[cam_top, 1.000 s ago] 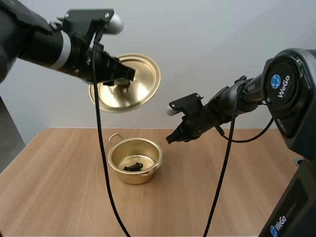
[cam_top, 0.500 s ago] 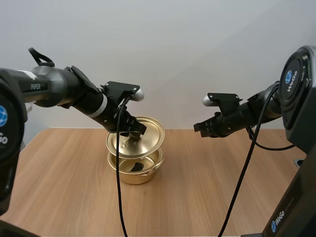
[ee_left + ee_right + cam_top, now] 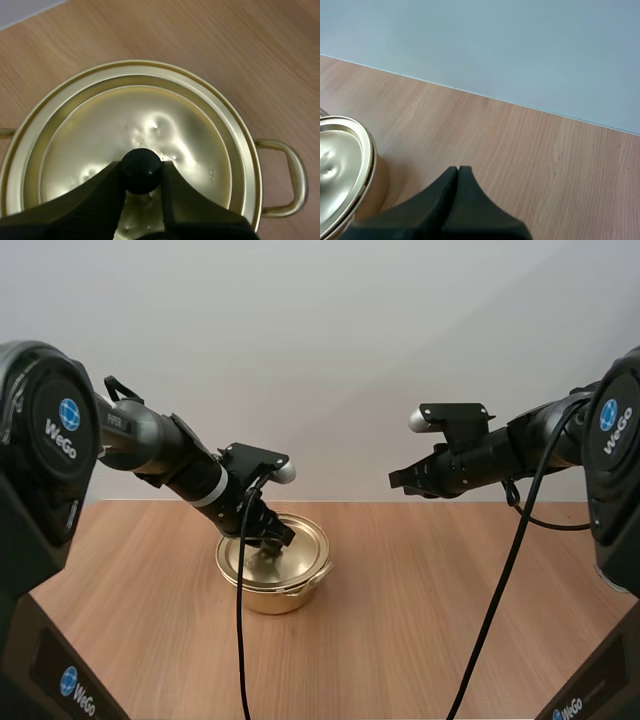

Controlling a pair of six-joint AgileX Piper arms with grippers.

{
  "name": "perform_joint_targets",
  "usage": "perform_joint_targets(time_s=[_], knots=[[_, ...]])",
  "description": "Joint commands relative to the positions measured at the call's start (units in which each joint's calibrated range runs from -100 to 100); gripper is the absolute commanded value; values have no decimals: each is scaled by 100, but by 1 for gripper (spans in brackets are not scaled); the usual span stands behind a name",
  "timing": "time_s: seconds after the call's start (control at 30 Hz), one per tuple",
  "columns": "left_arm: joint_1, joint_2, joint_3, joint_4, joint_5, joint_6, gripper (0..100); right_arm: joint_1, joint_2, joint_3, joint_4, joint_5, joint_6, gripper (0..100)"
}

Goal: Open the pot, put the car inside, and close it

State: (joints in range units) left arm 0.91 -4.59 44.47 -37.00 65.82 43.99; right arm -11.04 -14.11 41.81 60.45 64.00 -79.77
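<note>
— Left claw (image 3: 268, 537) first: what is it doing?
— It's clamped on the black knob (image 3: 141, 170) of the lid (image 3: 300, 543), one finger on each side, left of centre in the high view. A second ago it held that lid tipped up high in the upper left of the frame. Half a second ago the lid hung tilted just over the pot (image 3: 268, 596). Now it lies flat on the rim.
— Seated properly?
— From the left wrist view it looks centred, with the gold ring even all round and a pot handle (image 3: 282, 175) sticking out beside it. I'd judge it seated.
— And the car?
— Covered. It lay dark on the pot's bottom in both earlier pictures and nothing suggests it left, so I take it to be inside, under the lid.
— Further right?
— Bare table (image 3: 450, 610), then the right claw (image 3: 400, 480) in the air right of centre, fingers pressed together on nothing, well apart from the pot. It hung closer to the pot a second ago and has since pulled back toward the right.
— So what's left?
— Little, by my reckoning: opening, loading and closing all look done. The left claw only needs to let go of the knob and lift straight off without dragging the lid askew.
</note>
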Motion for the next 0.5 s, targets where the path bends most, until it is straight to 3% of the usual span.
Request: perform_joint_targets(time_s=[0.0,0.1,0.2,0.4,0.47], knots=[[-4,27,8,15,195,83,6,-2,4,1,-2,-4,-4,0],[-4,13,8,-11,230,105,38,-2,-5,1,-32,-4,-4,0],[-4,-16,8,-31,231,5,100,-2,-5,1,-74,95,-4,0],[21,-708,-564,-65,88,-268,100,-2,-5,1,-207,272,-54,0],[29,-1185,-819,-359,-184,-101,100,-2,-34,1,-207,305,-180,0]])
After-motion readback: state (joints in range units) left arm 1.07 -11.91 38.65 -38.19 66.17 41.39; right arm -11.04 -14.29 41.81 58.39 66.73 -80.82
